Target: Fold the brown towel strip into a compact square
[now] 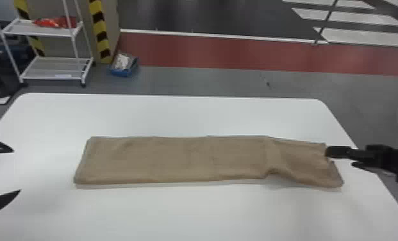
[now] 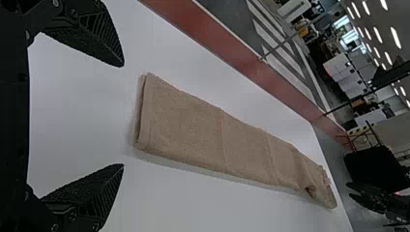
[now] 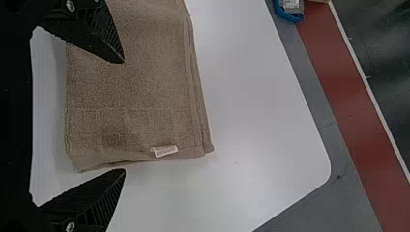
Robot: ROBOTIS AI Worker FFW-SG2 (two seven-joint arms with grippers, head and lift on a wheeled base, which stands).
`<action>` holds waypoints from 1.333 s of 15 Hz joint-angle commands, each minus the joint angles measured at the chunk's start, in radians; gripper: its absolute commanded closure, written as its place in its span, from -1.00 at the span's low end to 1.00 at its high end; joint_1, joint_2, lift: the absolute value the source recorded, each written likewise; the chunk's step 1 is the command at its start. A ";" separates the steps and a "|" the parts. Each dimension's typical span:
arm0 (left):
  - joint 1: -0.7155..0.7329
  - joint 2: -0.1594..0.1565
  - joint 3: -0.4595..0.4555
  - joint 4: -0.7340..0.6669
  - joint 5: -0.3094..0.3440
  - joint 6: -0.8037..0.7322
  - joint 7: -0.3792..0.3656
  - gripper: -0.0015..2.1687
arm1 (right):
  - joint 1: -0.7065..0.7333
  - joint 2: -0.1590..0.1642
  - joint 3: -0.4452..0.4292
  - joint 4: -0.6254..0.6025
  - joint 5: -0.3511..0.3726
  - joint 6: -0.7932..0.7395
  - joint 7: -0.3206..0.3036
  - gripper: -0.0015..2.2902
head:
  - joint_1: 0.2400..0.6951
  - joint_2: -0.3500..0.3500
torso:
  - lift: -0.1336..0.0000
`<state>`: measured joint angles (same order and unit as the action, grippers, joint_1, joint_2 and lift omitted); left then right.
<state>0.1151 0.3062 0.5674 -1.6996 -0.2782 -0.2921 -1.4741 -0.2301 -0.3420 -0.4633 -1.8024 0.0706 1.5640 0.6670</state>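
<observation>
The brown towel strip [image 1: 175,160] lies lengthwise across the white counter [image 1: 188,211], creased near its right end. The left pincer [image 1: 17,170] is open, positioned apart from the strip's left end. The right pincer [image 1: 339,157] is open at the right end; finger contact with the cloth cannot be confirmed.

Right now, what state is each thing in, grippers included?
Brown towel strip: long strip, rumpled towards its right end, not yet square
Left gripper: open, empty
Right gripper: open, at the strip's right end
Blue bin: holding something
White cart: upright, upper shelf loaded
</observation>
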 commanded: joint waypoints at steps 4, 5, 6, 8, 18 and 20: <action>0.000 -0.001 -0.001 0.006 0.013 0.000 0.000 -0.85 | 0.000 0.000 0.000 0.001 0.000 0.008 -0.001 -0.93 | 1.00 -0.37 | -0.85; 0.000 -0.004 -0.003 0.006 0.008 0.000 0.002 -0.85 | 0.000 0.001 0.002 0.001 0.000 0.008 -0.001 -0.93 | 1.00 -0.37 | -0.85; 0.000 -0.004 -0.003 0.006 0.010 0.000 0.002 -0.85 | 0.000 0.001 0.002 0.001 0.000 0.008 -0.001 -0.93 | 1.00 -0.37 | -0.85; 0.000 -0.002 -0.004 0.006 0.008 0.000 0.002 -0.85 | 0.000 0.001 0.002 0.001 0.000 0.008 -0.001 -0.93 | 1.00 -0.38 | -0.85; -0.015 -0.006 -0.030 0.008 0.108 0.310 0.083 -0.85 | 0.006 0.001 -0.002 0.015 -0.002 0.008 -0.001 -0.93 | 1.00 -0.37 | -0.85; -0.048 -0.006 -0.030 0.006 0.257 0.632 0.087 -0.85 | 0.014 0.001 -0.002 0.021 -0.002 0.008 -0.003 -0.93 | 1.00 -0.34 | -0.85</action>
<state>0.0854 0.3011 0.5383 -1.6922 -0.1146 0.1540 -1.3886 -0.2214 -0.3406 -0.4648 -1.7850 0.0690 1.5640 0.6654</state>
